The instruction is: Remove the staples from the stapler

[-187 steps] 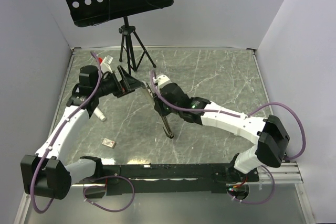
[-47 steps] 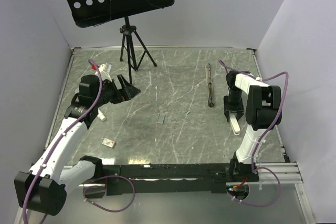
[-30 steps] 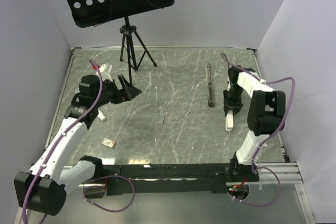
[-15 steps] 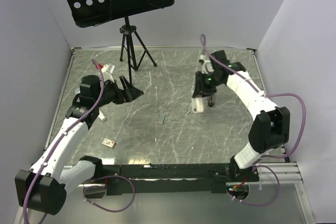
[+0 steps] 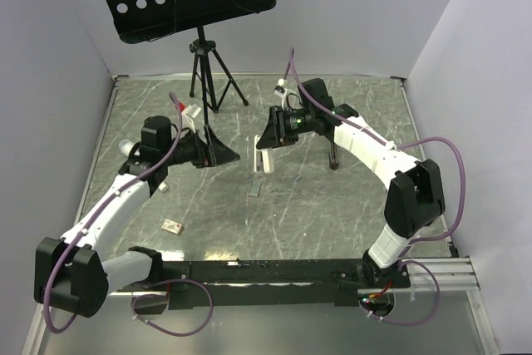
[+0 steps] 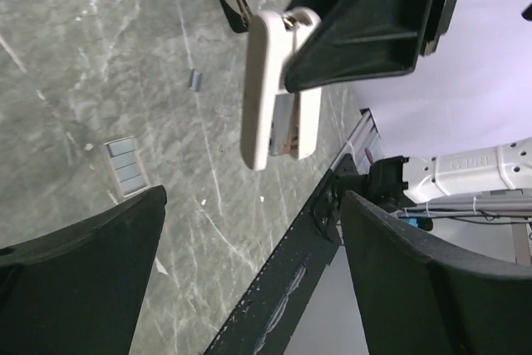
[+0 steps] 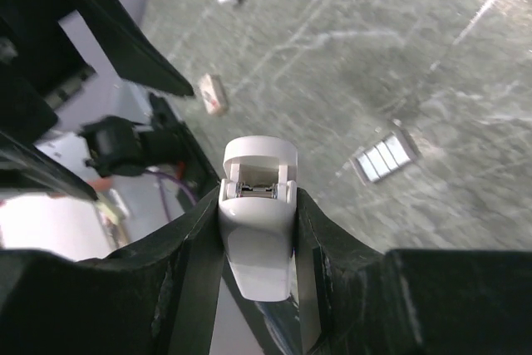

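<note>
Top external view: right gripper (image 5: pixel 269 142) clamped on the slim cream-white plastic stapler (image 5: pixel 263 161), held above mid-table. Left gripper (image 5: pixel 226 155) is near it, fingers apart, empty. Short flat grey metal staples (image 5: pixel 256 188) lie on the grey marbled table (image 5: pixel 349 214) below. Risk: an off-centre left approach could twist the stapler out of the pinch.

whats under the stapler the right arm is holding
The stapler hangs in the right fingers above the table. The staples lie just beside that spot, not beneath it. The patch straight below is covered by the stapler in the top view.
</note>
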Controlling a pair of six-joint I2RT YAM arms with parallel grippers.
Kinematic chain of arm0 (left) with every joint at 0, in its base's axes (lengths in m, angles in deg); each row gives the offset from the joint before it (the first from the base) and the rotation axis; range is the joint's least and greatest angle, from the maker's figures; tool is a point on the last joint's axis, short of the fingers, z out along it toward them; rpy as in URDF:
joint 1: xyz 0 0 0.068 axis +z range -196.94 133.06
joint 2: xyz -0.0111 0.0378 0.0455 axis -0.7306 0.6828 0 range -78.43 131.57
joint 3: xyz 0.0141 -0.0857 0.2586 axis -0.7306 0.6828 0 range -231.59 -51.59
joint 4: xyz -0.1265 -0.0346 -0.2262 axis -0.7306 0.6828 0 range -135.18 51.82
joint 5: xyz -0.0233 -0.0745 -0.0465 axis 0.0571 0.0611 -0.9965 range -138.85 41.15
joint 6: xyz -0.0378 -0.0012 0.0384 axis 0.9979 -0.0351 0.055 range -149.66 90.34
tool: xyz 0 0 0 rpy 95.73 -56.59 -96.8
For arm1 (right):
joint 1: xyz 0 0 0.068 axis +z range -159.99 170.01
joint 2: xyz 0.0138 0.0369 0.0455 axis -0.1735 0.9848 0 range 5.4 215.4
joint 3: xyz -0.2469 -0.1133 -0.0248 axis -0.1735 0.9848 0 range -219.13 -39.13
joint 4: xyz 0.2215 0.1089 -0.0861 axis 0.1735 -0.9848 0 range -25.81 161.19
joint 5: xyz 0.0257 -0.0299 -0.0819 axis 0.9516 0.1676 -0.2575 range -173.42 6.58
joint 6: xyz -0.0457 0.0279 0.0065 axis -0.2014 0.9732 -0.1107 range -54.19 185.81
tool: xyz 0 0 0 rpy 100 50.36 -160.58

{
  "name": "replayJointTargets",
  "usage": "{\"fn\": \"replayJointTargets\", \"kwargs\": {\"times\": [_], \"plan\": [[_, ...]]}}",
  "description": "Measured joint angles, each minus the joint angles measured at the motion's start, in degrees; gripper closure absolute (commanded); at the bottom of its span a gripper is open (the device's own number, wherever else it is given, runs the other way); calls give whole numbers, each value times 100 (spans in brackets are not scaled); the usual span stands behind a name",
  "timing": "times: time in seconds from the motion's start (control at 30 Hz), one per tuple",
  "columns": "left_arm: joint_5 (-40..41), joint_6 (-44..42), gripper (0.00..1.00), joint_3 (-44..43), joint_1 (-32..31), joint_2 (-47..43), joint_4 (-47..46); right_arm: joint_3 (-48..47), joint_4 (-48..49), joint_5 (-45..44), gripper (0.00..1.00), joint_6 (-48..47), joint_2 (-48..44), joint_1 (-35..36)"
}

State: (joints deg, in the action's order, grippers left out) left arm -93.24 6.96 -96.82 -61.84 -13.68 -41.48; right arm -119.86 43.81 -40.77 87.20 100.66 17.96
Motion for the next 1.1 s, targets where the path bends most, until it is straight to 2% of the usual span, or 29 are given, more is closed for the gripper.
{"fn": "replayJointTargets", "kwargs": {"times": [0.13,0.43,0.77,1.1], "plan": [[37,2,25,-105,-190,219,9,17,398,48,100,385,0,63],[761,-337,40,-973,-570,997,603,39,874,-70,100,892,0,330],[1471,-778,50,-1121,-695,994,855,39,944,-684,100,1093,0,540],[1683,-984,51,-1117,-737,837,935,-136,870,-920,100,1248,26,656]]}}
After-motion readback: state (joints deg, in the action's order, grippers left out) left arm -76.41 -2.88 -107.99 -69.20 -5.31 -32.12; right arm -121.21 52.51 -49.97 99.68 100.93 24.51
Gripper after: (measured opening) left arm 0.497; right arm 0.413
